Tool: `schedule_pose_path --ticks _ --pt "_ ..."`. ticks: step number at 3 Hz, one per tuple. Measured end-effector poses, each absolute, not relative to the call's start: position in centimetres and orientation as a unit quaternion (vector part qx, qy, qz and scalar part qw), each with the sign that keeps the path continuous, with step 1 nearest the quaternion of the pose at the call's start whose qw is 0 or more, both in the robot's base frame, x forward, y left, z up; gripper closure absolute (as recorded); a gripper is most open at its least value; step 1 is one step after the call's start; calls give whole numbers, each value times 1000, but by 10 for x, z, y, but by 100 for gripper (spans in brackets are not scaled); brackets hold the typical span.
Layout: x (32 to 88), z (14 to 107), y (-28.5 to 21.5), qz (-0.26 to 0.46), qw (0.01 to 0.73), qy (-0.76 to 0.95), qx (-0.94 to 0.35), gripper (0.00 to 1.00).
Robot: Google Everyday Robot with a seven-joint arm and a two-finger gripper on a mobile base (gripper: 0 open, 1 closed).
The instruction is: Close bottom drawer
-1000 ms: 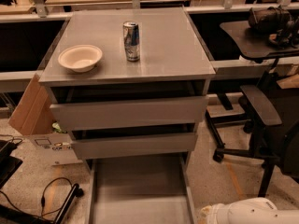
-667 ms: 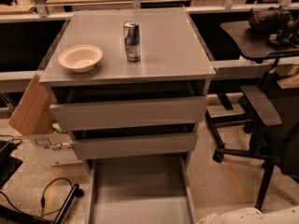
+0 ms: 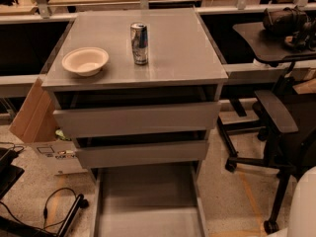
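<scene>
The bottom drawer (image 3: 148, 196) stands pulled well out toward the near side, at the foot of the grey cabinet (image 3: 173, 58). Its flat tray lies bare and open below the middle drawer front (image 3: 140, 153) and the top drawer front (image 3: 136, 118), both of which sit only a little proud. I'd judge it a stiff, light box on runners that should slide with a steady shove. With no handle, the place to press is the middle of its plain near front, square on, so it doesn't rack sideways; that front lies at the very near edge of view and hardly shows. The gripper is out of sight, so I cannot tell whether it is released or clenched. Only a white robot shell (image 3: 303, 206) shows, at the near right corner beside the office chair (image 3: 276, 117). A second ago that white bulk lay low along the near edge, just right of the drawer; since then it has dropped and swung off to the right. The drawer is as open as it was, and the bowl (image 3: 85, 60) and can (image 3: 139, 44) on top have not stirred.
</scene>
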State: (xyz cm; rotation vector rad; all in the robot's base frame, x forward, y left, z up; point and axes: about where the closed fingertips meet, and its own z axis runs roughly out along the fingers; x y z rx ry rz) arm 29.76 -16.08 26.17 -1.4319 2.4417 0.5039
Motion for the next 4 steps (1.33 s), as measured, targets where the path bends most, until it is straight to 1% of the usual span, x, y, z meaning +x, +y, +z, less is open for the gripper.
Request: schedule_pose_path --ticks 1,2,4 --pt "297 261 -161 174 133 842 -494 100" --pt "291 242 -155 183 130 841 -492 100" --pt "269 127 -111 242 131 834 -478 100"
